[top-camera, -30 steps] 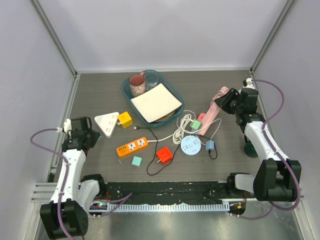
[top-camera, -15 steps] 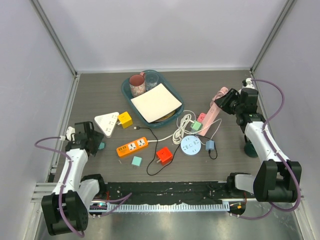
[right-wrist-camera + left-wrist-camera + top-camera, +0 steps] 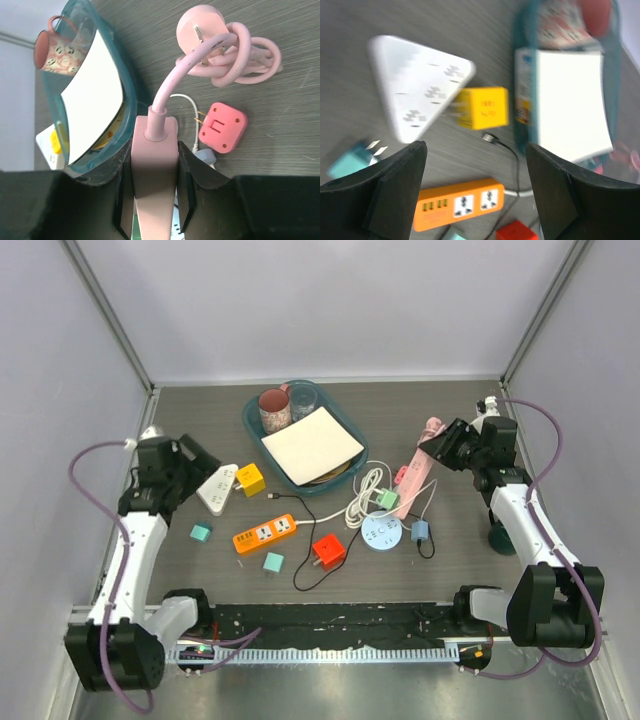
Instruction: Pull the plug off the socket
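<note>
A yellow plug (image 3: 482, 107) lies beside a white triangular socket (image 3: 417, 95) at the table's left (image 3: 215, 490). My left gripper (image 3: 476, 147) hangs open above them with nothing between its fingers; in the top view it (image 3: 192, 464) is over the socket's left corner. A teal plug (image 3: 201, 532) lies loose on the table near it. On the right, my right gripper (image 3: 154, 147) is shut on a pink power strip (image 3: 413, 476) by its cord end. A green plug (image 3: 388, 498) sits at the strip's near end.
A teal tray (image 3: 254, 426) at the back holds a mug, a glass and a white pad. An orange power strip (image 3: 265, 533), a teal cube (image 3: 272, 562), a red cube (image 3: 328, 550), a round blue socket (image 3: 381, 530) and loose cables lie mid-table. A pink cube adapter (image 3: 223, 126) lies beside the strip.
My left gripper has opened and let the teal plug go onto the table, then moved away from me to above the white socket. The right gripper keeps its hold, barely shifted.
</note>
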Motion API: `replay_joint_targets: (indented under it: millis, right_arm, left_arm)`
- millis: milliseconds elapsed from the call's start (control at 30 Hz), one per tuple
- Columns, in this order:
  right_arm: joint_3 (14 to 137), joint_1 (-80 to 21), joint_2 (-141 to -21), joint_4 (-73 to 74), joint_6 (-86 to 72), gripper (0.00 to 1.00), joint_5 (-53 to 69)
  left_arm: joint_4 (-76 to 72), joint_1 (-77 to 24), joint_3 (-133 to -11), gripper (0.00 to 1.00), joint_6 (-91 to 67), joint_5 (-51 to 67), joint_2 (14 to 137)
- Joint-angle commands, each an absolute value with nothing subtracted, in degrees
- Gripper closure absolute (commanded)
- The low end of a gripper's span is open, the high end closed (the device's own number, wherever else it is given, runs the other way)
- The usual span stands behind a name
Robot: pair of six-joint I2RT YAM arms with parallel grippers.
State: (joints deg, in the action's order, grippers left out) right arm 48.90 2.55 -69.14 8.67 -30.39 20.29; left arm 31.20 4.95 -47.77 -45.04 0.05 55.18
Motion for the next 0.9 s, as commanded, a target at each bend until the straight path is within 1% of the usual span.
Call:
replay_joint_targets:
  millis: [0, 33, 67, 100, 333, 467, 533, 667, 867]
  right_arm:
    - [50.27, 2.72, -67.33, 4.92, -32.87, 0.99, 29.61]
    - [50.10, 2.64, -67.24, 4.75, -33.22, 0.99, 30.14]
    - [49.84, 2.72, -67.06, 4.66, -33.57, 0.99, 30.67]
    - [49.75, 2.64, -66.89, 4.57, -33.75, 0.99, 30.93]
    - [49.66, 2.37, -65.66, 5.45, -34.89, 0.99, 33.75]
    - [49.31, 2.11, -64.87, 5.62, -35.07, 0.99, 33.92]
    - [49.31, 2.11, -64.78, 5.97, -34.89, 0.99, 34.01]
    - [49.83, 2.11, -64.60, 6.68, -34.63, 0.99, 34.28]
    - [50.62, 2.11, -64.34, 7.12, -35.07, 0.99, 33.66]
  left_arm:
    - [27.07, -7.27, -56.92, 0.16, -33.58, 10.10, 62.65]
    - [26.64, -9.82, -58.26, 0.16, -32.79, 10.80, 63.88]
    - [26.28, -14.46, -60.71, 0.16, -32.35, 11.68, 65.46]
    - [25.93, -16.50, -61.95, 0.17, -31.65, 14.30, 68.00]
    - [25.75, -34.16, -73.99, 0.19, -25.85, 18.19, 78.65]
    - [26.98, -38.93, -80.93, 0.20, -25.58, 18.81, 84.37]
    - [27.16, -40.86, -82.35, 0.21, -25.23, 19.07, 87.34]
    - [27.33, -43.41, -84.81, 0.22, -21.72, 25.74, 91.83]
    - [30.24, -46.49, -88.24, 0.21, -20.65, 27.86, 97.38]
